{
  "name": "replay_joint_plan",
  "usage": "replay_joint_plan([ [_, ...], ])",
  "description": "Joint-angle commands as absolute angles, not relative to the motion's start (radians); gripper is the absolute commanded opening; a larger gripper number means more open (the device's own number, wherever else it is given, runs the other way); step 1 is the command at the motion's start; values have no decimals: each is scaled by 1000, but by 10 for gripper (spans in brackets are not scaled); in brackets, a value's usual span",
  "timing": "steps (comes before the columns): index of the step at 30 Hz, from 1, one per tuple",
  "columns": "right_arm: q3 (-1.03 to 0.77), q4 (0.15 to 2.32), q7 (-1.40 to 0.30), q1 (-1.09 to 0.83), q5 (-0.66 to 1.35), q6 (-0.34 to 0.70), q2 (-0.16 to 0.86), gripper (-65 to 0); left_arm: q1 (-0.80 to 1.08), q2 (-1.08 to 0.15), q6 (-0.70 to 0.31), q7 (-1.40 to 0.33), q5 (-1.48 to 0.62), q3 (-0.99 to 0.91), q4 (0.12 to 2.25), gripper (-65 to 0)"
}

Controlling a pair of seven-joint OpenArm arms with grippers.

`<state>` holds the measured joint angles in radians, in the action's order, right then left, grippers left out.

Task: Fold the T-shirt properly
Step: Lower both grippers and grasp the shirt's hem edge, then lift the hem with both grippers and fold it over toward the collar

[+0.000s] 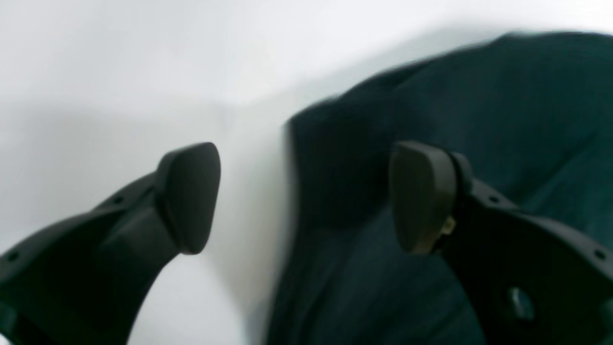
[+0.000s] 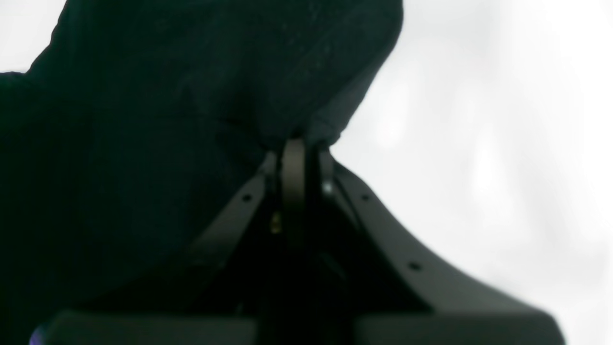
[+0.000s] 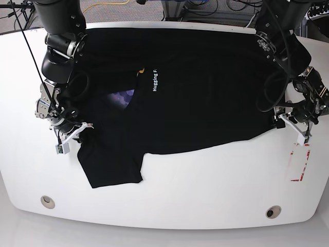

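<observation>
So here's where we're at with the shirt (image 3: 205, 98): it's lying across the far half of the white desk (image 3: 180, 195), mostly flat, with a flap already turned over so that only a strip of the white lettering and a bit of purple print peek out near the middle; one sleeve sticks out toward the near left corner.

Our left gripper (image 1: 306, 196) has its fingers (image 1: 189, 196) wide apart with nothing between them; it sits right at the shirt's right edge, one finger over bare desk and the other over cloth. Our right gripper (image 2: 299, 158) has its fingers pressed together on a pinch of black fabric at the left side, near that sleeve.

We'd say one fold is in and the rest is still to do; the sleeve needs tucking, the right side wants folding over, and then the whole thing has to be halved into a neat stack; not even halfway, we reckon.
</observation>
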<state>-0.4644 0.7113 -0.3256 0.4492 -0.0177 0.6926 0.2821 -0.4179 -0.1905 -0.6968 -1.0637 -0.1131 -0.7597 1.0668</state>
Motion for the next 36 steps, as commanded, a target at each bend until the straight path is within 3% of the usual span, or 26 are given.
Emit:
replay_joint_plan([
  [1, -464, 723, -331, 464, -18, 698, 295, -647, -456, -189, -698, -1040, -122, -757, 1044, -132],
  [12, -464, 723, -331, 455, -18, 698, 295, -647, -466, -148, -698, -992, -120, -742, 920, -157],
  [15, -464, 723, -331, 455, -18, 698, 295, -647, -461, -140, -698, -993, -125, -702, 917, -258],
  [20, -464, 723, -331, 455, -18, 698, 295, -647, -458, -116, -698, -992, -125, -636, 920, -483],
  [23, -464, 725, -331, 455, -18, 698, 295, -648, -458, -116, -698, -987, -124, -616, 920, -583],
  [25, -464, 727, -332, 456, -18, 698, 295, -648, -458, -116, -698, -986, -124, -607, 921, -614],
  [36, -464, 924, -449, 427, -13, 698, 292, -650, -430, -116, -698, -995, -125, -516, 1198, -618],
])
